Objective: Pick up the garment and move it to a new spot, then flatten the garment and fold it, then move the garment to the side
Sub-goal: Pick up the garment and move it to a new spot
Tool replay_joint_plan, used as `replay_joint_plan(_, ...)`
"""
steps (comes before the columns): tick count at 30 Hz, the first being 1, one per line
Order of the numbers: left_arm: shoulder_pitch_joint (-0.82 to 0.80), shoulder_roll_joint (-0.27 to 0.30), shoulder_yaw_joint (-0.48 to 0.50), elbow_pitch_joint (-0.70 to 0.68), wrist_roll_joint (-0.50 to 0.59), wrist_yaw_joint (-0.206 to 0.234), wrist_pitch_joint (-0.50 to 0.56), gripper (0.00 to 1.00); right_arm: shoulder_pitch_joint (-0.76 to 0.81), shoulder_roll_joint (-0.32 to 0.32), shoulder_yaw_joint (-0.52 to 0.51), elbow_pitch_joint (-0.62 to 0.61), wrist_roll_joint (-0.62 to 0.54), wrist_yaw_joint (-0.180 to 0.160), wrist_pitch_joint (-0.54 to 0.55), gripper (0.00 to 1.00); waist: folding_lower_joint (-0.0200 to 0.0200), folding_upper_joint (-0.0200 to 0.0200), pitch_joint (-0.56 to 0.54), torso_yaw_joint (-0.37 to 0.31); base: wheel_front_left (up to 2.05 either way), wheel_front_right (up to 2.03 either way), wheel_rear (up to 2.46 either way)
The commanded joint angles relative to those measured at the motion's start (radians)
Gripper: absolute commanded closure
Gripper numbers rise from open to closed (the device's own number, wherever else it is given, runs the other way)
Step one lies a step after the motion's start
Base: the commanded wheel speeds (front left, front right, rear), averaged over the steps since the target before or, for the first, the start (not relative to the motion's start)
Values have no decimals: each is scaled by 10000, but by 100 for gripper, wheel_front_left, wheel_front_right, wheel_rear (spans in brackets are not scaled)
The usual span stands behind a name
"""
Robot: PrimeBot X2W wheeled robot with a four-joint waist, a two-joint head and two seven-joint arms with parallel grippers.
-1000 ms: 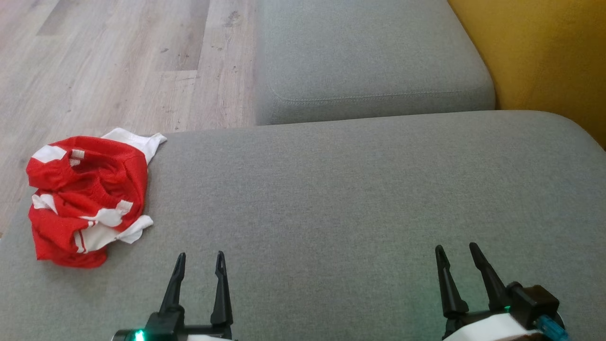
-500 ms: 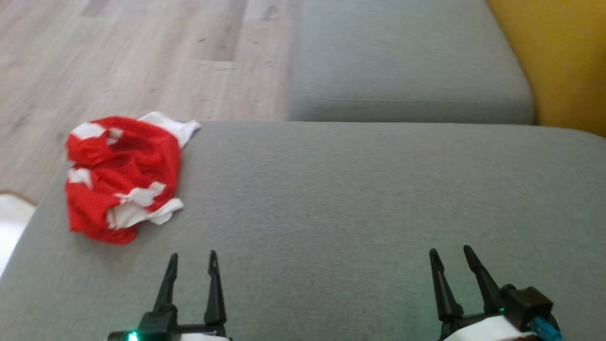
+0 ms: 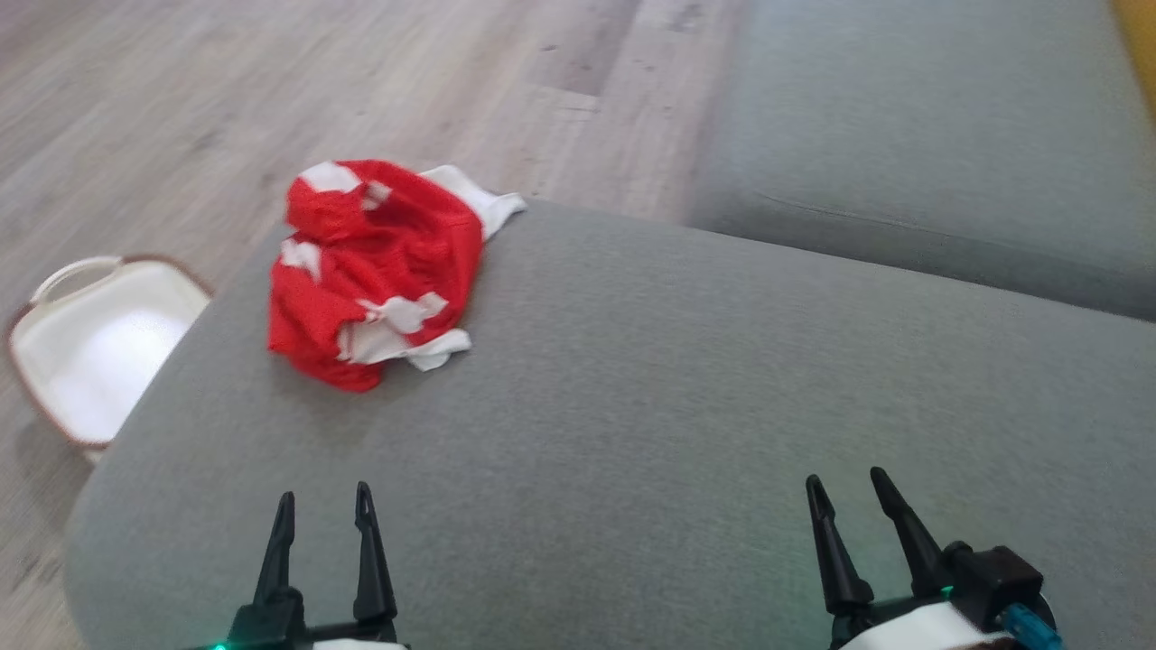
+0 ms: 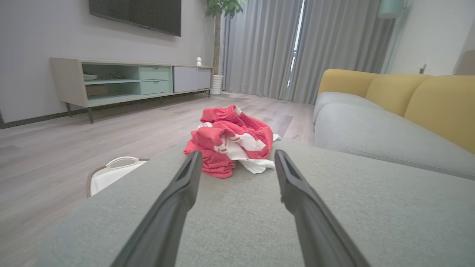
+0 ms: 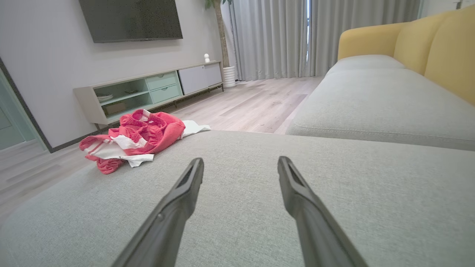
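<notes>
Garment (image 3: 375,271) on sofa (image 3: 677,406) edge, tub (image 3: 99,343) on floor nr it

1. A white basket (image 3: 99,361) with a brown rim sits on the wooden floor (image 3: 271,90) beside the grey sofa seat (image 3: 686,406).
2. Yellow backrests (image 4: 408,96) line the sofa.
3. A dark television (image 5: 130,18) hangs above a low cabinet (image 5: 148,89); grey curtains (image 4: 297,48) hang beyond.

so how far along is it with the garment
Nothing looks done yet: the red and white garment lies crumpled near the far left corner of the grey cushion. In hand: nothing; the left gripper and right gripper are both open and empty, short of it. Left to do: pick it up, move it, flatten, fold, set it aside.
</notes>
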Motion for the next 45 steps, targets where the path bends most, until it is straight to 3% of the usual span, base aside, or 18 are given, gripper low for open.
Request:
replay_joint_plan(1, -344, -18, 322, -351, 95, 45, -95, 0, -379, -104, 174, -322, -10, -7, -111, 0, 0, 0, 41, 395, 0, 0, 0)
replay_joint_plan(15, -465, -18, 600, -666, 295, 221, -95, 0, -714, -104, 228, -320, -174, -7, -111, 0, 0, 0, 544, 1015, 0, 0, 0)
replay_joint_plan(20, -1224, 109, 702, -547, 699, -11, -95, 0, -535, -104, 144, -406, -337, -7, -111, 0, 0, 0, 762, 1213, 0, 0, 0)
replay_joint_plan(25, -3093, 722, 809, -234, 966, -417, -88, 0, -550, -204, 145, -619, -861, -7, -111, 0, 0, 0, 1601, 1172, 0, 0, 0)
replay_joint_plan(31, -6222, 1456, 768, 427, 1168, -1006, 770, 0, -1033, -1262, 83, -1089, -1100, -7, -111, 0, 0, 0, 3124, 881, 0, 0, 0)
replay_joint_plan(34, -7323, 1551, 670, 829, 1274, -1139, 1071, 0, -1152, -1642, 46, -1251, -1134, -7, -111, 0, 0, 0, 3628, 854, 0, 0, 0)
replay_joint_plan(40, -10304, 1588, 646, 3257, 1098, -1535, 2006, 0, -1578, -2754, 165, -1734, -1115, -7, -111, 0, 0, 0, 4992, 599, 0, 0, 0)
replay_joint_plan(45, -12022, 1731, 629, 5544, 1014, -1744, 3029, 0, -1941, -3304, 227, -2145, -1106, -7, -111, 0, 0, 0, 5793, 133, 0, 0, 0)
